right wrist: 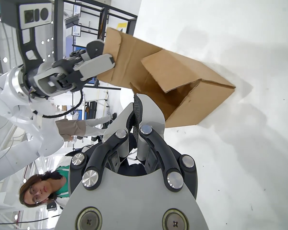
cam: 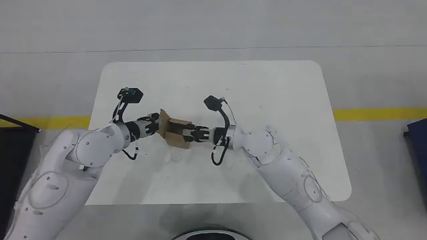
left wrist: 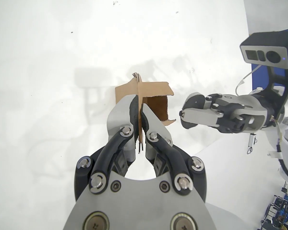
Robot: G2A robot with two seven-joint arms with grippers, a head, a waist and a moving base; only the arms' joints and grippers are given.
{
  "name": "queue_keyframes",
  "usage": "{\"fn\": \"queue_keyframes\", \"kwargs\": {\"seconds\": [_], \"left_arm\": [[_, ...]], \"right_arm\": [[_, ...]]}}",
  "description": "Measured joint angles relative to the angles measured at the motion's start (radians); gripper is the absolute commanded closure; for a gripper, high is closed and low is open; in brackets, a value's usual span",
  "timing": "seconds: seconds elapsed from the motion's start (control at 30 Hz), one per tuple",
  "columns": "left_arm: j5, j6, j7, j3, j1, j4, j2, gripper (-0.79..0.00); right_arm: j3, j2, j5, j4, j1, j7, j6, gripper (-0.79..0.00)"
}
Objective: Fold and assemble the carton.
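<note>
Nearest to me, the left gripper (left wrist: 139,106) is clamped on an upright flap of the carton (left wrist: 156,89), with its pads squeezing the cardboard from both sides. The carton stands on the white table (cam: 280,87), a bit left of the middle, open end facing up. The right gripper (right wrist: 135,100) has its fingers pressed together on nothing. In the left wrist view its tips look just beside the carton's edge. The right wrist view gives me the brown inside and a flap folded partway across the opening. Farther off there's a black rack (right wrist: 96,10) with signs too small to read, and a yellow floor line (cam: 377,114).
</note>
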Motion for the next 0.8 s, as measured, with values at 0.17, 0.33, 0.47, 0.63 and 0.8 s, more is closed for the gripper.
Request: {"fn": "queue_keyframes", "kwargs": {"seconds": [0.17,0.33,0.47,0.63,0.8], "left_arm": [[0.014,0.006,-0.002,0.005,0.002,0.000,-0.001,0.000],[0.019,0.009,-0.004,0.006,0.003,-0.001,-0.002,0.000],[0.023,0.008,-0.005,0.007,0.005,-0.004,-0.003,0.000],[0.023,0.003,-0.007,0.007,0.006,-0.005,-0.003,0.000],[0.025,0.001,-0.010,0.011,0.002,-0.003,-0.005,0.000]], "right_arm": [[-0.031,-0.008,0.013,0.022,0.023,0.002,0.025,0.000],[-0.075,-0.032,0.074,0.121,0.092,-0.017,0.072,0.000],[-0.118,-0.056,0.121,0.218,0.157,-0.021,0.109,0.000],[-0.141,-0.072,0.150,0.278,0.194,-0.027,0.115,0.000],[-0.150,-0.079,0.154,0.301,0.212,-0.029,0.148,0.000]]}}
